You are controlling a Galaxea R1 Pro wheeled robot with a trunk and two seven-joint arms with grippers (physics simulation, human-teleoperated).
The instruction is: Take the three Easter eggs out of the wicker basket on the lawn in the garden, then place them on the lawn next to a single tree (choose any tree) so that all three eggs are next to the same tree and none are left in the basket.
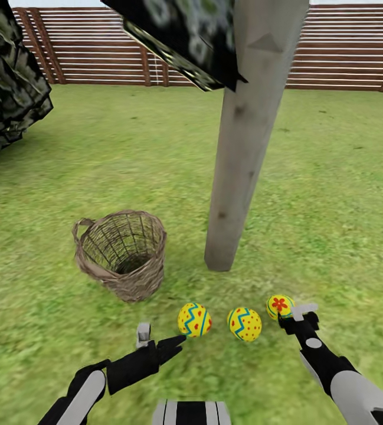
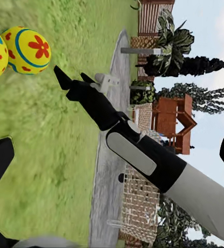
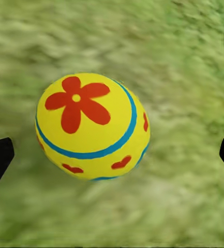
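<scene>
Lying in a row on the lawn [image 1: 333, 195] near the tree [image 1: 244, 141] are three Easter eggs [image 1: 244, 324], beside the wicker basket [image 1: 122, 252]. Right gripper [image 1: 291, 317] jaws spread wide around the flower egg [image 3: 91, 126]; left gripper [image 1: 159, 341] jaws also apart.

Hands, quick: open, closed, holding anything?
Left hand: open, holding nothing, near the zigzag egg.
Right hand: open, fingertips spread wide of the flower egg, which lies on the lawn.

Head cam looks down toward the tree [image 1: 247, 147]; both wrist cams sit low, sharing the flower egg [image 1: 280, 306] [image 2: 29, 50] [image 3: 92, 126] near it.
</scene>
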